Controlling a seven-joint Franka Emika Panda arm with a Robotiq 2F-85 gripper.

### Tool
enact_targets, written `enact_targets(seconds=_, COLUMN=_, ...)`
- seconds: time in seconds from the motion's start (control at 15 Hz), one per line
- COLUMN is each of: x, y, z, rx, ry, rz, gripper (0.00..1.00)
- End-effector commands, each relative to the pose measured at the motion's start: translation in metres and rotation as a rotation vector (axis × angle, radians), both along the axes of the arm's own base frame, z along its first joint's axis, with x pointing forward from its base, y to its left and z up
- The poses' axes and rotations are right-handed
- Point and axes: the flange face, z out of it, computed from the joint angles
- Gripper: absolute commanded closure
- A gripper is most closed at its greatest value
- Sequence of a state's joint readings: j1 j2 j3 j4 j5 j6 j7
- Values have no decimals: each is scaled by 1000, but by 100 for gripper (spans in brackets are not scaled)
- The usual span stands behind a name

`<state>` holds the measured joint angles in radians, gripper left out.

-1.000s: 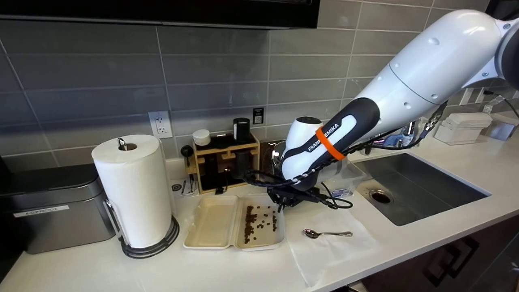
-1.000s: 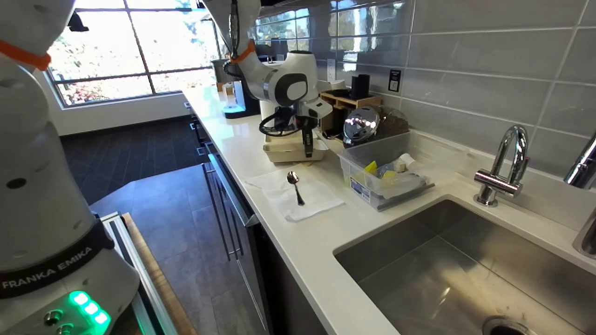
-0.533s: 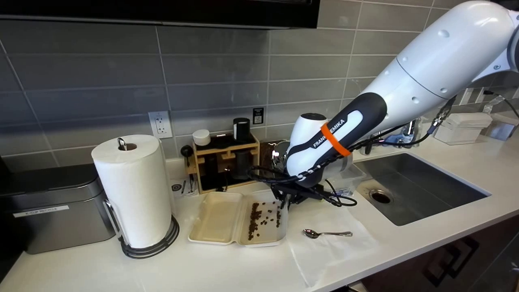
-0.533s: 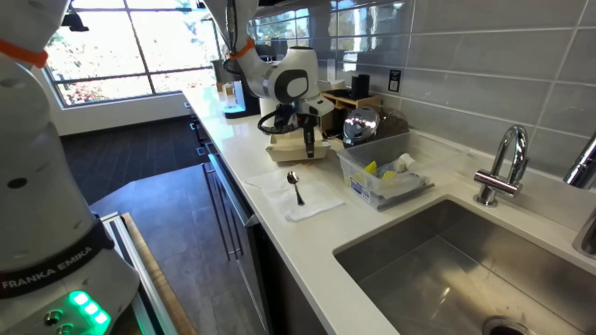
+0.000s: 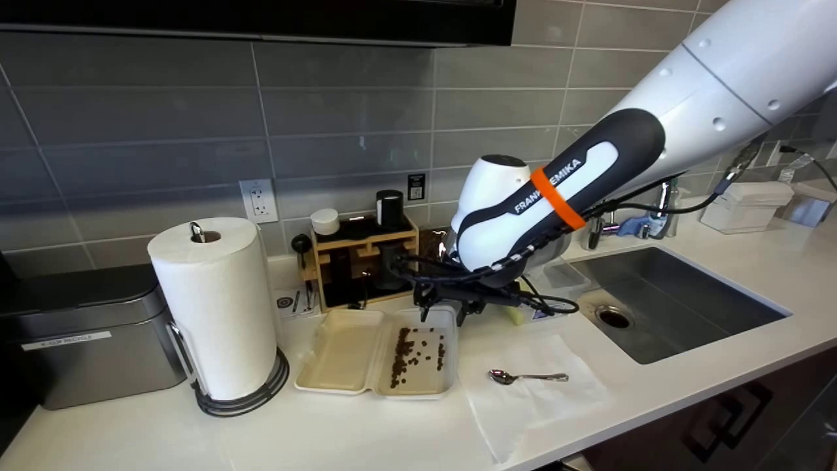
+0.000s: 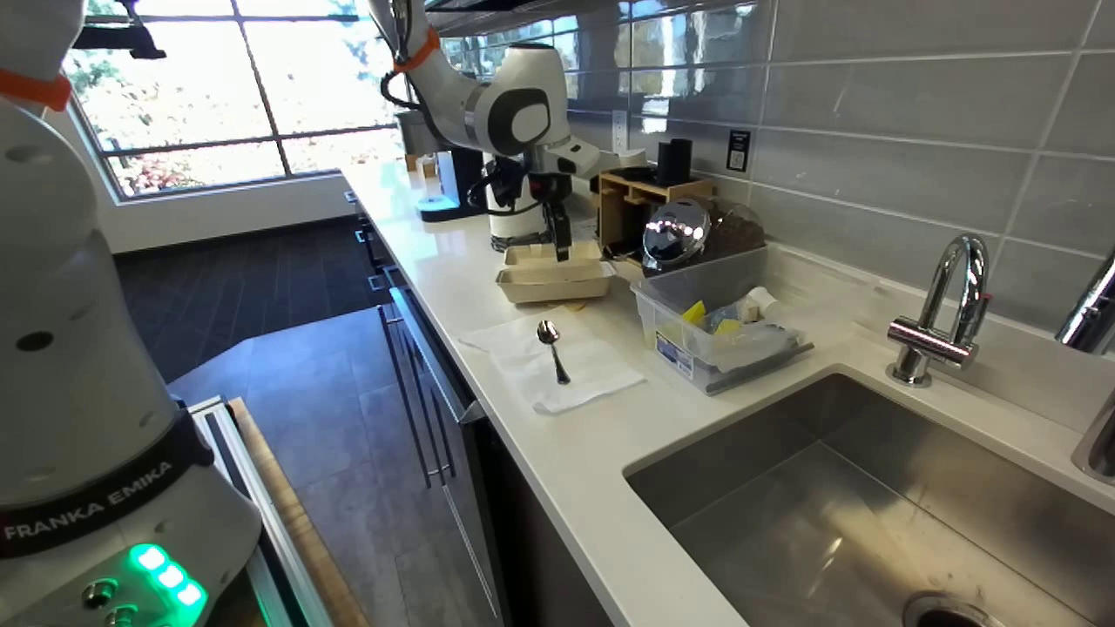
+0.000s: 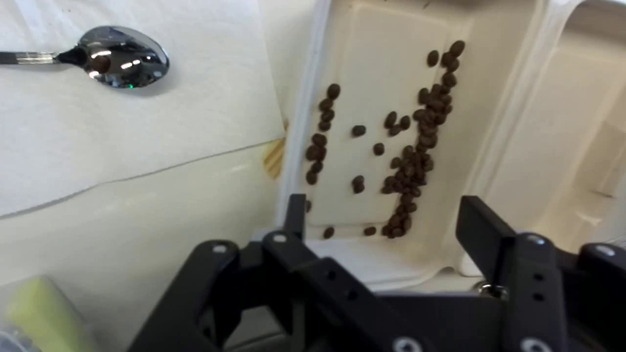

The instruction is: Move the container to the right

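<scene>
In an exterior view the paper towel roll (image 5: 216,314) stands upright on the white counter (image 5: 261,445), a grey metal bin (image 5: 124,376) just beside it on the left. Near the roll on its right, but apart from it, the cream-white container (image 5: 378,360) lies unfolded on the counter: its bare half faces the roll, and the half strewn with dark brown beans (image 7: 415,168) lies away from it. About as near, behind the roll and to its right, a wooden rack (image 5: 367,248) carries a small white cylinder (image 5: 325,222) and a taller black cylinder (image 5: 390,208). Beyond these, the gripper (image 7: 383,210) hangs over the bean half of the container. Its jaws stand wide apart and hold nothing; in the wrist view the fingertips (image 7: 481,227) show at either side of that half's end; whether they touch its rim cannot be told. Farther from the roll, a spoon (image 7: 117,57) rests on a white paper sheet (image 5: 543,405). Farther again come a clear plastic tub (image 6: 666,318) with yellow pieces (image 6: 694,313) inside, then the metal sink (image 5: 693,288) with its chrome tap (image 6: 932,342). Farthest from the roll, past the sink, sits a lidded white box (image 5: 745,212).
</scene>
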<state>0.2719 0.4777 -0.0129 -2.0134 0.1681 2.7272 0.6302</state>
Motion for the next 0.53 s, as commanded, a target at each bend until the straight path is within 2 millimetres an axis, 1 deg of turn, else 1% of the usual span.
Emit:
enact_targets(seconds=0.0, x=-33, y=-5, z=34, rx=-16, ry=-11, rz=89, gripper=0)
enact_targets(seconds=0.13, x=-49, y=-11, z=52, rx=-31, ry=-29, rz=129, gripper=0)
enact_targets(seconds=0.47, x=-98, y=-41, z=110, rx=-111, ry=-46, rz=225, gripper=0)
